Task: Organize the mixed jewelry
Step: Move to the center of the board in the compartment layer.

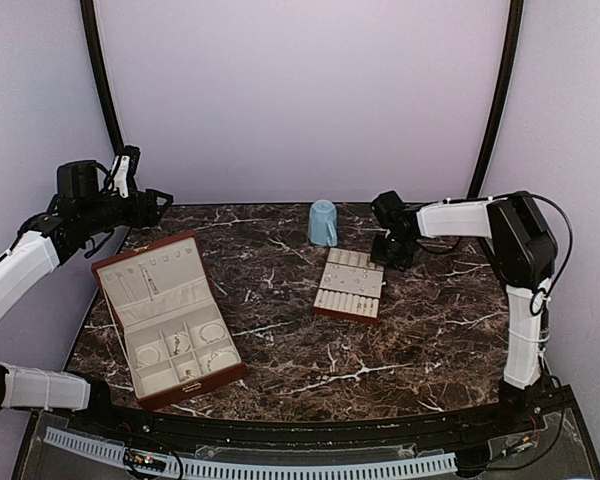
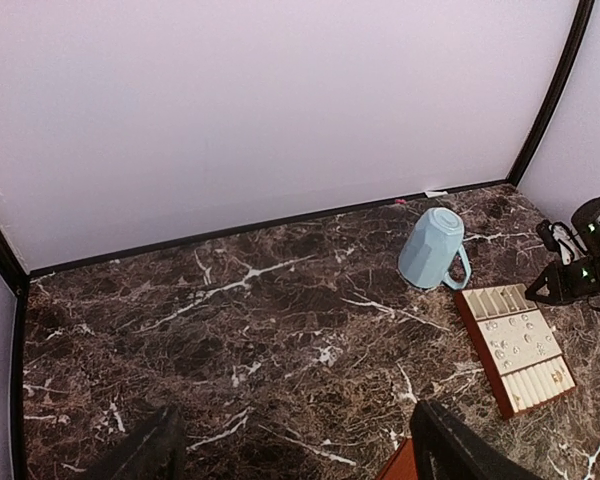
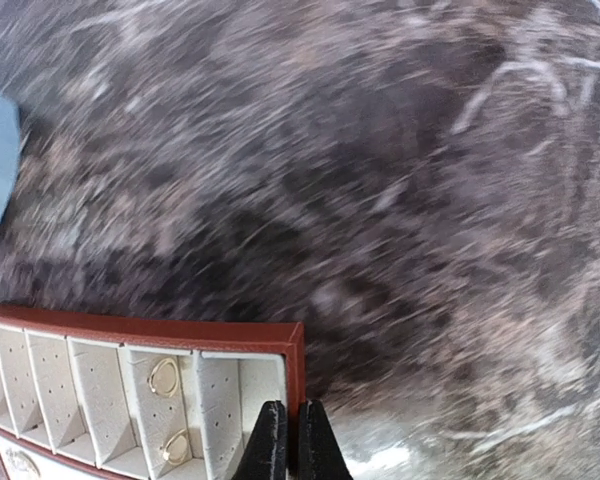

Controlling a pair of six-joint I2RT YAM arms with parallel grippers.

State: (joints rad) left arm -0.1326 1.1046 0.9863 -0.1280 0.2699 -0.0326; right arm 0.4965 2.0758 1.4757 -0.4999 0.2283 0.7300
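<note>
Sorting looks nearly finished: mixed jewelry (image 1: 212, 333) fills the box (image 1: 195, 386) at the near-left corner of the counter (image 1: 420, 330) and the central tray (image 1: 345, 316), none visibly loose; right end effector (image 3: 285, 445) clenched at the tray's corner, left end effector (image 1: 156, 204) released.

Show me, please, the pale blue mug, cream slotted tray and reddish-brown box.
Pale blue mug (image 2: 432, 250): left wrist view, its side.
Cream slotted tray (image 1: 344, 315): top view, near rim.
Reddish-brown box (image 1: 192, 387): top view, front wall.

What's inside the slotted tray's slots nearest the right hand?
Two rings sit in the second slot from the slotted tray's end; neighbouring slots look bare. The right hand covers part of the end slot.
</note>
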